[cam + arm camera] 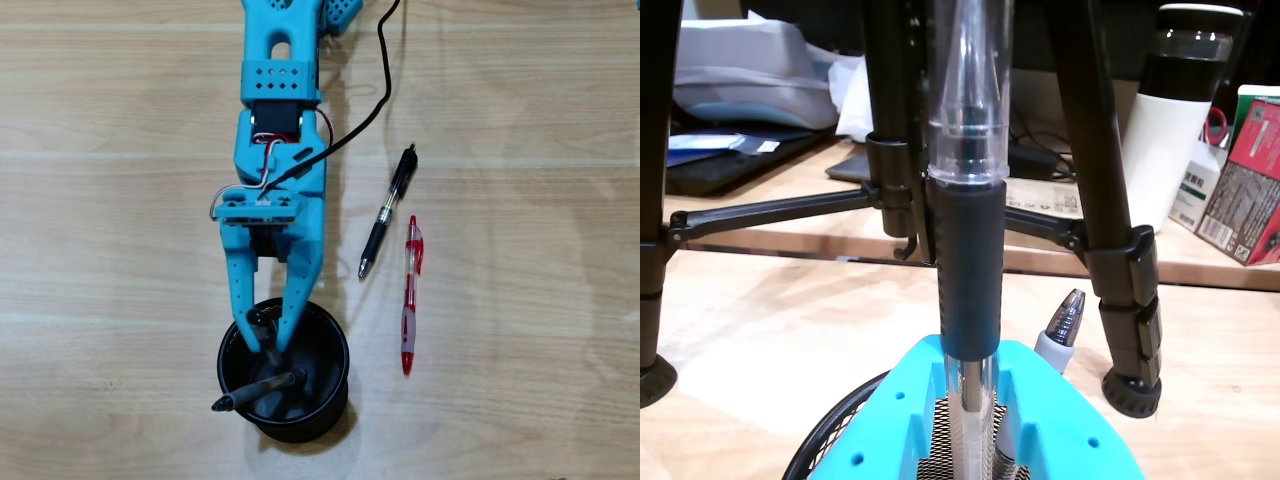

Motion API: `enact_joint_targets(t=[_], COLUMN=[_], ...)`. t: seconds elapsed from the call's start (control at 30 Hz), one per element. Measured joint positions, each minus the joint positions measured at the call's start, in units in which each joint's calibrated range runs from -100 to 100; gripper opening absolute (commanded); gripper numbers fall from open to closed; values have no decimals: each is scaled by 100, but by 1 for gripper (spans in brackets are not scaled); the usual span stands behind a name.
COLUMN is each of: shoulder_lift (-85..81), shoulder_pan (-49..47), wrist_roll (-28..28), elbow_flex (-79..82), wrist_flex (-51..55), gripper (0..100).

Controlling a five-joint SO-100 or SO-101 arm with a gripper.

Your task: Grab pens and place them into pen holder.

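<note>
- Overhead view: nearest the camera is the blue arm, reaching down the picture with its hand [268,345] over the mouth of the black pen holder [335,345].
- The hand's two fingers are pressed in on one dark pen [260,318], held upright, so only its top end shows.
- A second dark pen [258,390] lies tilted inside the pen holder, its tip poking out over the left rim.
- Two more pens lie on the wooden tabletop [520,110] to the right of the arm: a black pen [386,213] and, just beside it, a red pen [410,298]. That makes four pens counted.
- A black cable [372,115] loops from the arm toward the top edge.
- Wrist view: closest is the blue hand [970,410] at the bottom edge, pinching the gripped pen [970,250], whose black grip and clear barrel stand upright.
- Beside it a silvery pen tip [1065,325] sticks up from the mesh pen holder [835,435].
- Behind stand black tripod legs [1110,200] and one white bottle [1165,150].
</note>
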Motion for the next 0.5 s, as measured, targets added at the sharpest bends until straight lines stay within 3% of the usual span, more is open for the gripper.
enact_joint_targets(t=[0.37, 0.5], shoulder_lift=[0, -119], shoulder_pan=[-18, -27], wrist_roll=[0, 0], elbow_flex=[-27, -9], wrist_flex=[0, 69], gripper=[15, 2])
